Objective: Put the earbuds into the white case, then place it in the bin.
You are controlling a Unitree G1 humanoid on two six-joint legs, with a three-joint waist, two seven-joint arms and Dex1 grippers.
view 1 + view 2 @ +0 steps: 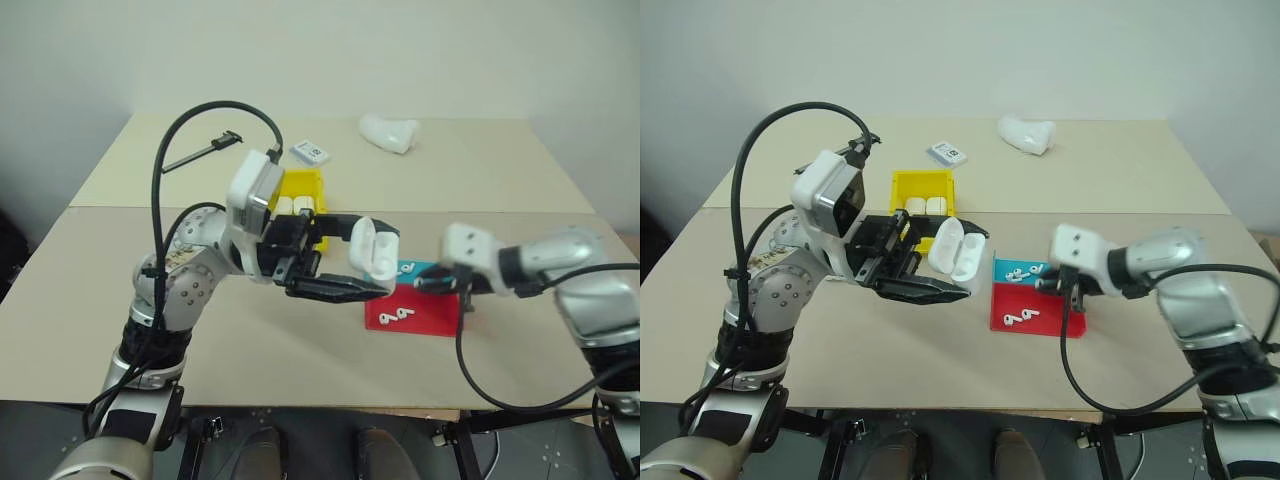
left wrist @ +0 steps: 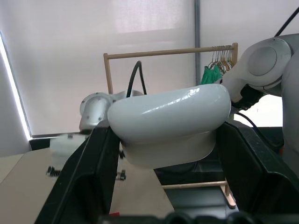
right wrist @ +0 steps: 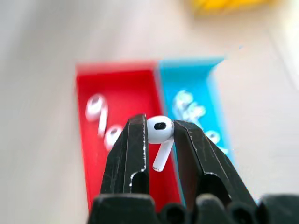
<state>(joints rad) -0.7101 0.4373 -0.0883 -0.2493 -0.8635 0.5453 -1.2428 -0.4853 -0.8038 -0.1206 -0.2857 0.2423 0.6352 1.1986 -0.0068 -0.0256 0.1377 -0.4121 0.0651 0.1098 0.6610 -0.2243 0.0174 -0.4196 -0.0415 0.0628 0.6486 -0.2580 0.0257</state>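
Right gripper pinching an earbud above the red tray; left gripper clamping the open white case mid-air. Best to line the stem up with a socket, then ease in slowly.

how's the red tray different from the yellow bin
The red tray is shallow and holds loose earbuds; the yellow bin has taller walls and holds closed white cases. The tray lies near the table's front edge, below the right end effector, beside a teal tray; the bin sits farther back, behind the left end effector. Both are open-topped, rectangular, brightly coloured plastic containers.
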